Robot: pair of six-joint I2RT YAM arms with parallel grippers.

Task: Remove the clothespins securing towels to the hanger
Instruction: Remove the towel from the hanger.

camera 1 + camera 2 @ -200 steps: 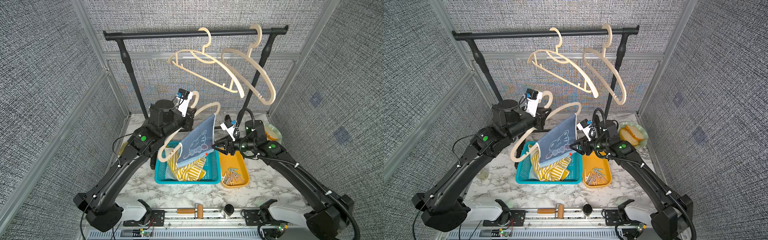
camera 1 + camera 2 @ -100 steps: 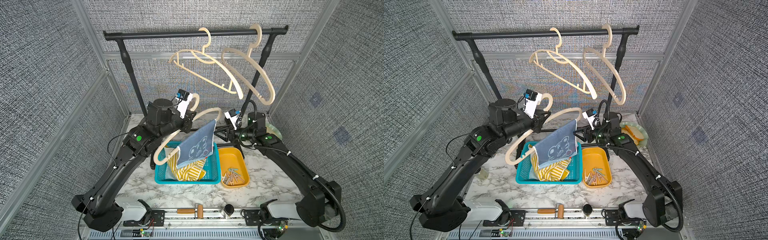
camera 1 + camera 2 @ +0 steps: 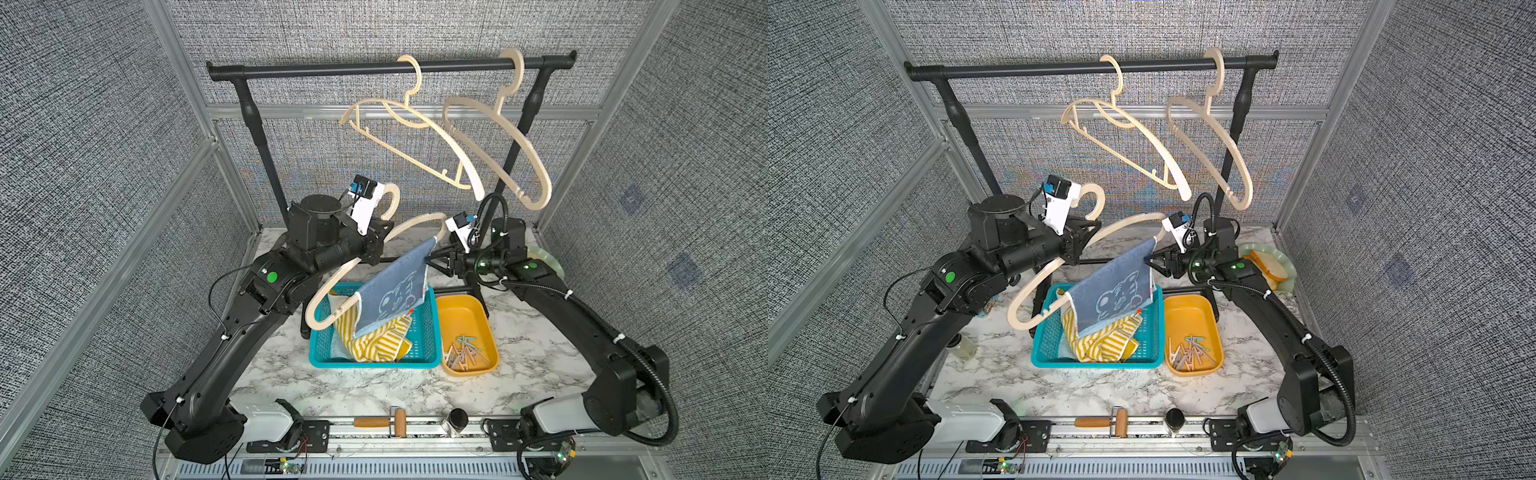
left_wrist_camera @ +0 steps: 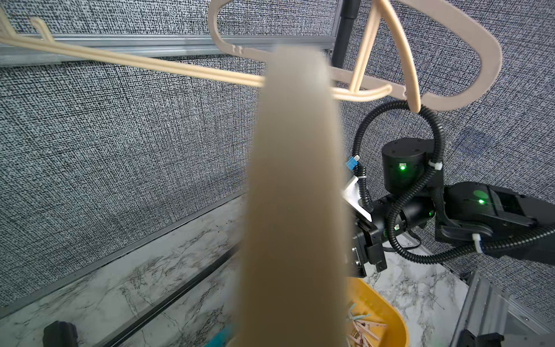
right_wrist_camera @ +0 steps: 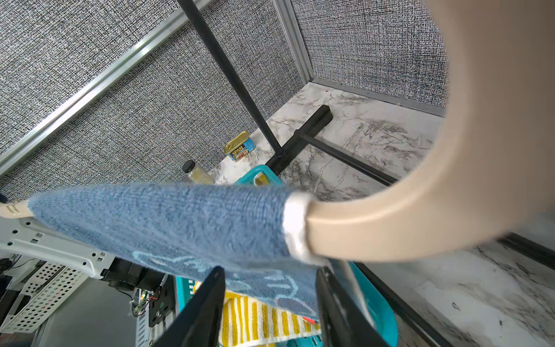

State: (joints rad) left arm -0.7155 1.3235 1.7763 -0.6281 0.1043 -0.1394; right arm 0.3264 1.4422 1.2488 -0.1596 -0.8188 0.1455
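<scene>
Hovering half-open and empty, the right gripper (image 5: 270,270) is pointing nearly level at the apparent white clothespin (image 5: 295,225) on the blue towel (image 5: 165,222); the left gripper (image 3: 380,243) is clamping the hanger (image 5: 390,231) tight.

You see: blue towel (image 3: 395,291), mid-blue with a pale cartoon-animal outline | striped towel (image 3: 374,345), yellow and white | hanger (image 3: 415,219) beige | basket (image 3: 374,365) teal | tray (image 3: 461,307) orange-yellow | rail (image 3: 332,70) black | table (image 3: 374,386) white marble, grey veins | walls (image 3: 83,124) grey weave

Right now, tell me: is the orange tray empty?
No, the orange tray holds a loose pile of clothespins.
</scene>
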